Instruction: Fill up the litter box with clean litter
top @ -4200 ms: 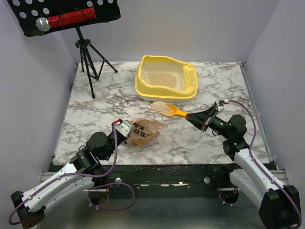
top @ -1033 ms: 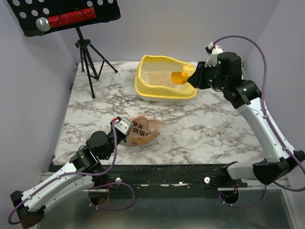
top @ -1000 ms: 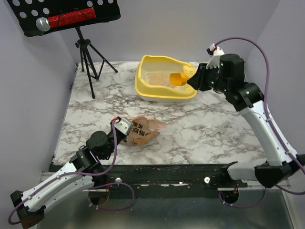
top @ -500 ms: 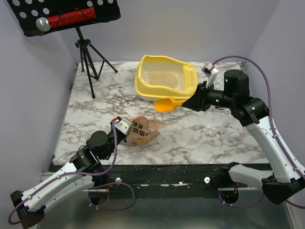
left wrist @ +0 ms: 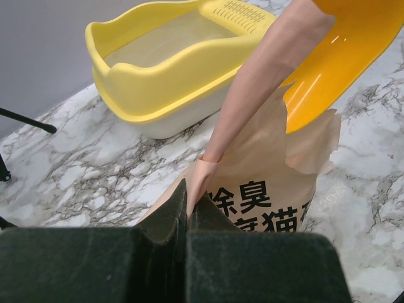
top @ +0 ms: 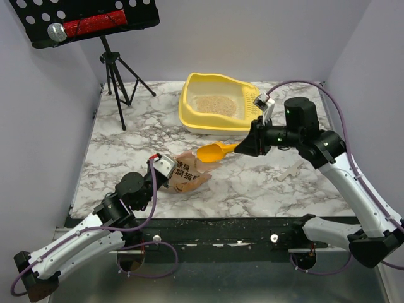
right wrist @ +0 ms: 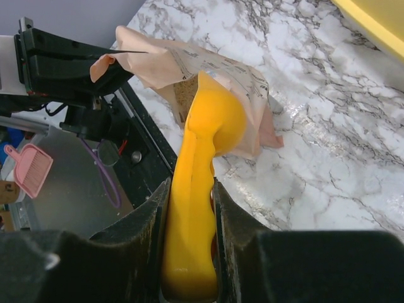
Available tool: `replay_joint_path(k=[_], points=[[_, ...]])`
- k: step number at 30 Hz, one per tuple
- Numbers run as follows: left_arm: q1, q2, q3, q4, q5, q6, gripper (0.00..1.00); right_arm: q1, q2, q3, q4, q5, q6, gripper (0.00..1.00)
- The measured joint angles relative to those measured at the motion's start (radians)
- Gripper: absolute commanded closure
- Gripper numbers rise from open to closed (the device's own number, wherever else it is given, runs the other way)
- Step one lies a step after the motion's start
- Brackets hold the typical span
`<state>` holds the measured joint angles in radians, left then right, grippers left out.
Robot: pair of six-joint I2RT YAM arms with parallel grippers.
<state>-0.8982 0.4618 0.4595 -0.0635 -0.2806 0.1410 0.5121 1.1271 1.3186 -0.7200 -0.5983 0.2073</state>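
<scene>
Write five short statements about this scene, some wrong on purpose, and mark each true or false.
1. The right claw grips the scoop by its handle. True.
2. The box has litter in it. True.
3. The left claw is open. False: it is shut on the edge of the bag.
4. The scoop is heaped with litter. False: it is empty.
5. The scoop hangs over the box. False: it is at the bag's mouth, on the near side of the box.
</scene>
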Motion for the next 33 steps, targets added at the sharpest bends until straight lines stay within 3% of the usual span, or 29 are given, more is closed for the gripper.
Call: replay_joint_path(k=[15, 33], points=[[-0.001, 0.004, 0.002, 0.0, 0.001, 0.0, 1.0, 0.118, 0.117, -0.051, 0.016, 0.046, -0.015, 0.99], [-0.001, 0.015, 0.004, 0.002, 0.003, -0.008, 1.0, 0.22, 0.451, 0.071, 0.058, 0.156, 0.096, 0.99]])
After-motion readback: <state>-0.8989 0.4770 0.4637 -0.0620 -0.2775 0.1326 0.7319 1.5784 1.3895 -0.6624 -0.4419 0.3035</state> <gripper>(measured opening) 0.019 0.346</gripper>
